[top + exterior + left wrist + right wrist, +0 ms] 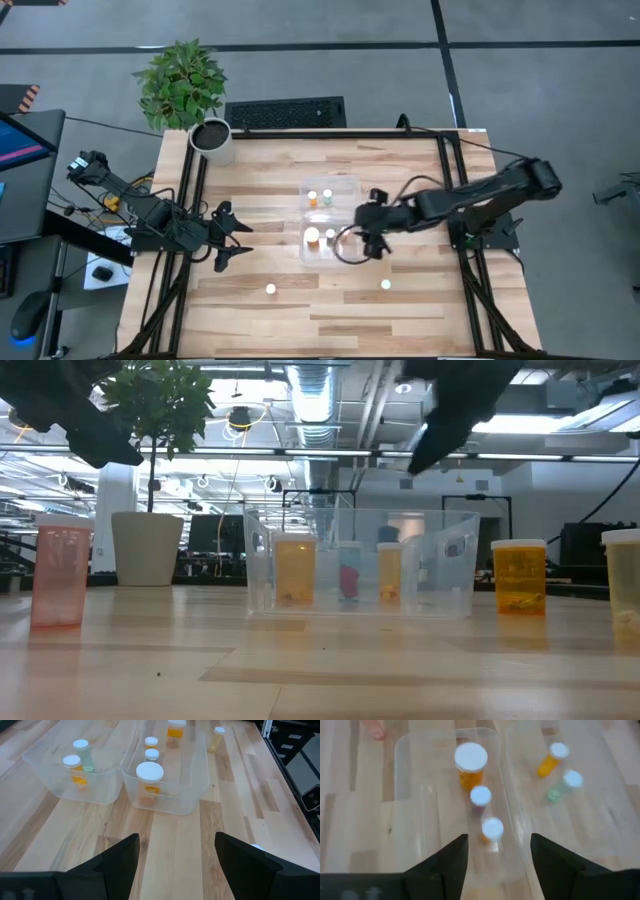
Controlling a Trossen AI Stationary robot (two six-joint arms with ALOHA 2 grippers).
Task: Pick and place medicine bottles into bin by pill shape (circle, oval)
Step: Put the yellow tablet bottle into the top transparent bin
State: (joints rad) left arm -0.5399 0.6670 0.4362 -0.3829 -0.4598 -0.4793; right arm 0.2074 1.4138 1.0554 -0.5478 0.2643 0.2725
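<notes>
The clear two-compartment bin (330, 222) stands at the table's middle. Its far compartment holds two bottles (319, 197). Its near compartment holds three, one with a large white cap (471, 757) and two smaller ones (480, 796). Loose bottles stand on the table nearer the front edge (270, 289) (386, 285). My right gripper (362, 228) is open and empty, hovering over the bin's right side; its fingers (447, 857) stand apart above the near compartment. My left gripper (238, 243) is open and empty, left of the bin and facing it (175, 845).
A white plant pot (213, 140) stands at the far left corner. In the low view, a pinkish bottle (60, 575) stands left of the bin (360, 565), an orange one (520, 575) right of it, and another at the right edge (622, 580).
</notes>
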